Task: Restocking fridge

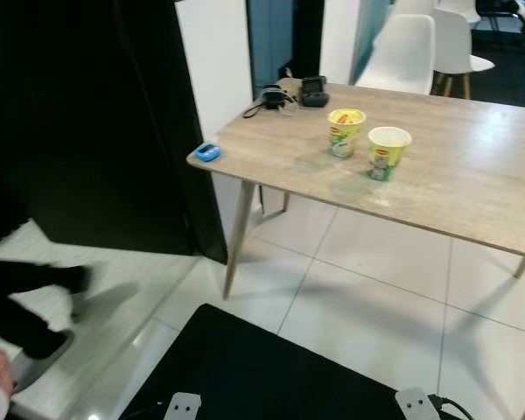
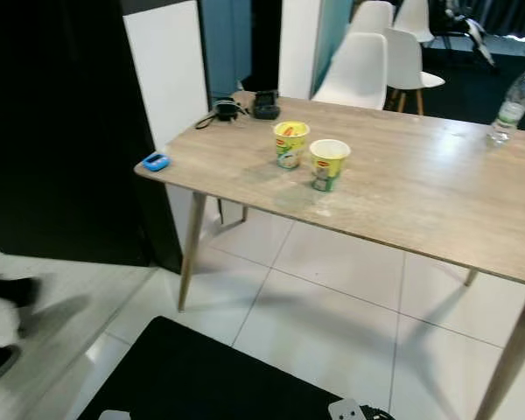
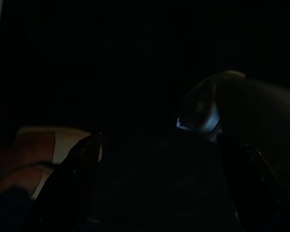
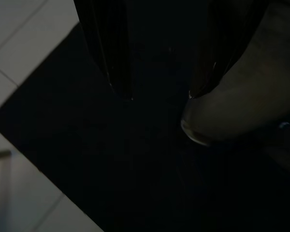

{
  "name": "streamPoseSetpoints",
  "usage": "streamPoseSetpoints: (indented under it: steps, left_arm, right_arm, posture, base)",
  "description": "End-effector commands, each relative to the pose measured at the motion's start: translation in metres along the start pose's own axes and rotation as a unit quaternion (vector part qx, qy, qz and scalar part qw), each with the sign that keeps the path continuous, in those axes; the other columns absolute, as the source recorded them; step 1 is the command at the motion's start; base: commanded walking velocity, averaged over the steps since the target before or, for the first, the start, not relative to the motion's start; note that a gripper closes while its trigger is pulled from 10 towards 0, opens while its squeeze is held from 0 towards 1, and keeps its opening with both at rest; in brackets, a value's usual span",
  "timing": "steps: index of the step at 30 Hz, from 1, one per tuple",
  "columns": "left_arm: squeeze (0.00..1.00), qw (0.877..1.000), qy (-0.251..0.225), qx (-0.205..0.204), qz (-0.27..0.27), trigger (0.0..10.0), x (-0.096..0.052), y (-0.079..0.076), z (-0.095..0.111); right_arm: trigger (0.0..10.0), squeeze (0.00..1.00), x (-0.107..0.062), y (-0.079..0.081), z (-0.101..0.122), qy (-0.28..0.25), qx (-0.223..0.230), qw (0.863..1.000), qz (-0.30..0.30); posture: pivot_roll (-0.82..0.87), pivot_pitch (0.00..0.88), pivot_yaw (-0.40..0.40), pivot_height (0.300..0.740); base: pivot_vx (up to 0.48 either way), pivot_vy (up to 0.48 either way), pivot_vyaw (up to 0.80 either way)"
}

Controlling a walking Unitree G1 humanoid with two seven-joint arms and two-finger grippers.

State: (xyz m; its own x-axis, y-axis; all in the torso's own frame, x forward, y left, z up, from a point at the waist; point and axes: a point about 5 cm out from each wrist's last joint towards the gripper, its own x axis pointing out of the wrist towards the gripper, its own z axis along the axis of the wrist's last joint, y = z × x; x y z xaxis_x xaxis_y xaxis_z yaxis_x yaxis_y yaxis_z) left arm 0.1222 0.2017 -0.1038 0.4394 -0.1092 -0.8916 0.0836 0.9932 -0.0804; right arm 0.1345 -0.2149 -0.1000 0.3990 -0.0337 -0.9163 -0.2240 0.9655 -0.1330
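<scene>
Two yellow printed cups (image 1: 346,131) (image 1: 388,151) stand side by side near the middle of a light wooden table (image 1: 472,192). A clear water bottle (image 2: 512,105) stands at the table's far right. A tall black unit (image 1: 87,122) rises left of the table; I cannot tell if it is the fridge. Both arms are moving. In the dark left wrist view my left gripper (image 3: 166,164) has its fingers well apart. My right gripper (image 4: 159,94) hangs open over a black mat (image 4: 87,159), with nothing between its fingers.
A small blue object (image 1: 207,151) lies at the table's near left corner, and black devices with a cord (image 1: 289,94) sit at its far edge. White chairs (image 1: 404,52) stand behind. A person's blurred dark limb (image 1: 26,306) is at the lower left. White tiles (image 1: 367,297) surround the mat (image 1: 271,376).
</scene>
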Motion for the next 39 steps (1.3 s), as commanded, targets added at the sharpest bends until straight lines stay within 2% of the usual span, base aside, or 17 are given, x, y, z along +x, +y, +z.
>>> streamPoseSetpoints:
  steps: [1, 5, 39]
  left_arm:
    - [0.00, 1.000, 0.002, -0.003, -0.002, 10.0, -0.0004, 0.0013, -0.0004]
    - [0.00, 1.000, 0.004, 0.004, -0.007, 10.0, -0.0005, 0.0010, -0.0008]
    - [0.00, 1.000, 0.007, 0.009, -0.016, 10.0, -0.0003, -0.0004, -0.0009]
  right_arm:
    - [10.0, 0.00, -0.0002, -0.0001, -0.0021, 0.006, -0.003, 1.000, -0.001]
    - [10.0, 0.00, -0.0003, -0.0003, -0.0027, 0.007, -0.003, 1.000, -0.002]
    - [10.0, 0.00, 0.0005, 0.0036, -0.0001, 0.005, -0.002, 1.000, 0.005]
  posture:
    - [0.07, 0.000, -0.005, 0.740]
    - [0.07, 0.000, -0.004, 0.740]
    - [0.07, 0.000, -0.004, 0.740]
  base:
    - [0.000, 0.000, 0.00]
    - [0.000, 0.000, 0.00]
    - [0.272, 0.000, 0.00]
